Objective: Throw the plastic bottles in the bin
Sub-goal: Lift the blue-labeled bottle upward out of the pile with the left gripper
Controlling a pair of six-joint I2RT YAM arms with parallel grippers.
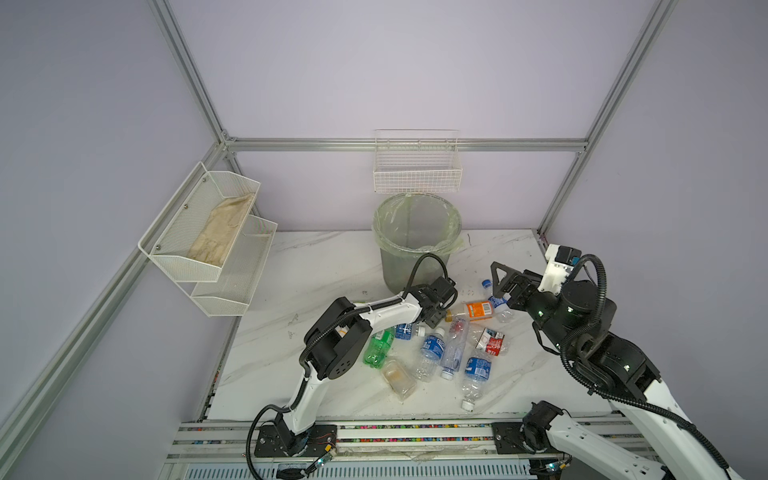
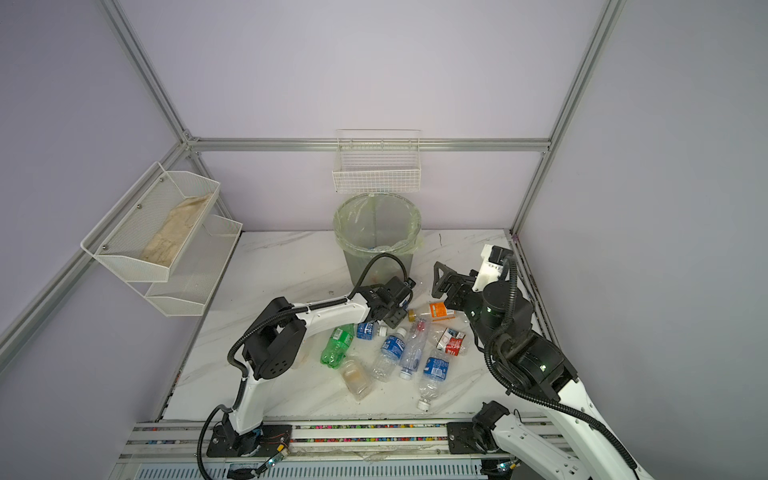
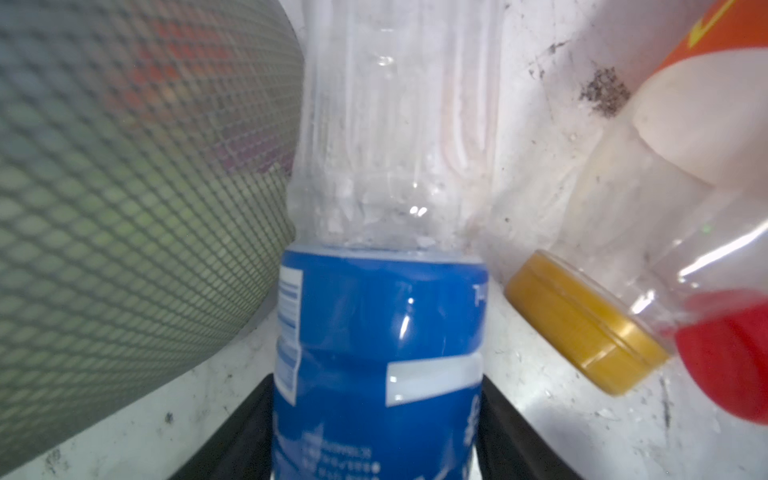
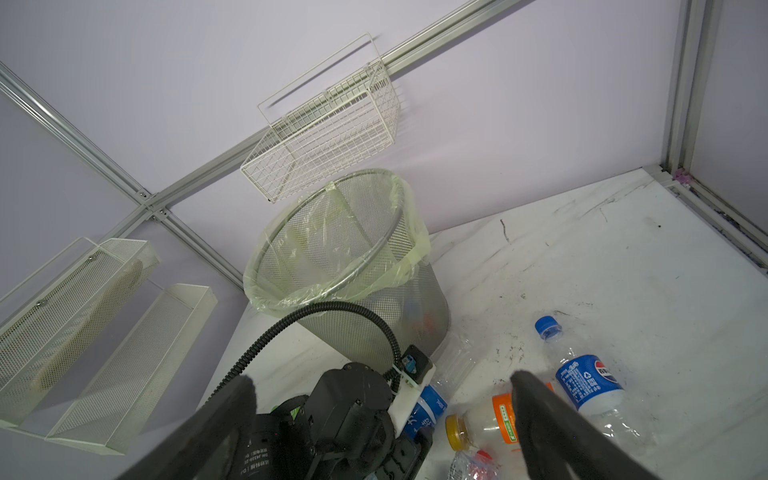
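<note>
My left gripper [image 1: 436, 309] is low on the table beside the foot of the bin [image 1: 417, 249], closing on a clear bottle with a blue label [image 3: 382, 332]. That bottle [image 4: 428, 409] lies with its clear end toward the bin's mesh wall [image 3: 124, 208]. An orange-labelled bottle [image 1: 478, 311] with a yellow cap [image 3: 582, 324] lies just beside it. My right gripper [image 1: 505, 286] hangs open above the table, empty, over a blue-capped bottle [image 4: 590, 378]. A green bottle [image 1: 378, 347], blue-labelled bottles [image 1: 432, 349] and a red-labelled one [image 1: 492, 340] lie scattered in front.
A white wire basket [image 1: 417, 166] hangs on the back wall above the bin. A white two-tier mesh shelf [image 1: 216, 237] holding a cloth juts out at the left. A squashed clear container [image 1: 399, 376] lies near the front bottles.
</note>
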